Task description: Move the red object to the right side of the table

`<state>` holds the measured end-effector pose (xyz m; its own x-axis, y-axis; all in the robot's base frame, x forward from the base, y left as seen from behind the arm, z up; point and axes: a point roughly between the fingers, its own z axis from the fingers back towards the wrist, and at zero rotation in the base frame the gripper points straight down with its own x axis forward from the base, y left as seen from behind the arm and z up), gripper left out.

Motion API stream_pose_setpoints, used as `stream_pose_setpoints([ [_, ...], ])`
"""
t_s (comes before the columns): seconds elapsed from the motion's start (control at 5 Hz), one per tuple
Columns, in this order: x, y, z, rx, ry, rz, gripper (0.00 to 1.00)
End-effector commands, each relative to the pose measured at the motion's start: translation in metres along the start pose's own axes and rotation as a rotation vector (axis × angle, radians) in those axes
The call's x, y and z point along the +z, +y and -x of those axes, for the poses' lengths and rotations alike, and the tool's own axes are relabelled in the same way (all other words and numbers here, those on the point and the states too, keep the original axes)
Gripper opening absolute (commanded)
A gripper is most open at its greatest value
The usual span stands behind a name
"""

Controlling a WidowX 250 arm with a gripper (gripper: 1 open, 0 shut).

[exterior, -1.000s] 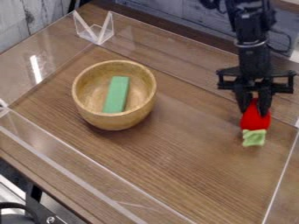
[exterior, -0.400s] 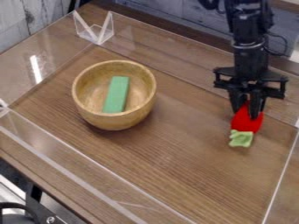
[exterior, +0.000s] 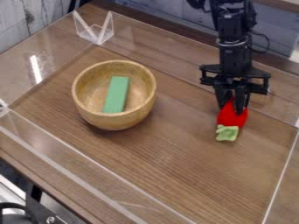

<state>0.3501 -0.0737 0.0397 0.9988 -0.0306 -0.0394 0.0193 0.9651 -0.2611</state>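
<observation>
One berry (exterior: pixel 230 120): small, glossy, likely light, stiff, slippery. Your gripper (exterior: pixel 232 107) had fingers clamped on red body, green cap hanging below; squeeze gently there.

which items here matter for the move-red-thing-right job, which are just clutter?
In the job:
- red object, strawberry-shaped with a green cap
- claw, shut on it
- table

Lying about:
- wooden bowl, left of centre
- green block inside the bowl
- clear acrylic stand at the far edge
</observation>
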Motion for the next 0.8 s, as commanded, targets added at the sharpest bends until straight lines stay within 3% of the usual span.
stream_pose_setpoints([
  [0.0,0.000,-0.011,-0.005,-0.025,-0.021,-0.023,0.00],
  [0.4,-0.005,-0.006,-0.004,0.057,-0.026,-0.052,0.00],
  [0.6,-0.017,-0.003,0.003,0.040,-0.017,-0.065,0.00],
])
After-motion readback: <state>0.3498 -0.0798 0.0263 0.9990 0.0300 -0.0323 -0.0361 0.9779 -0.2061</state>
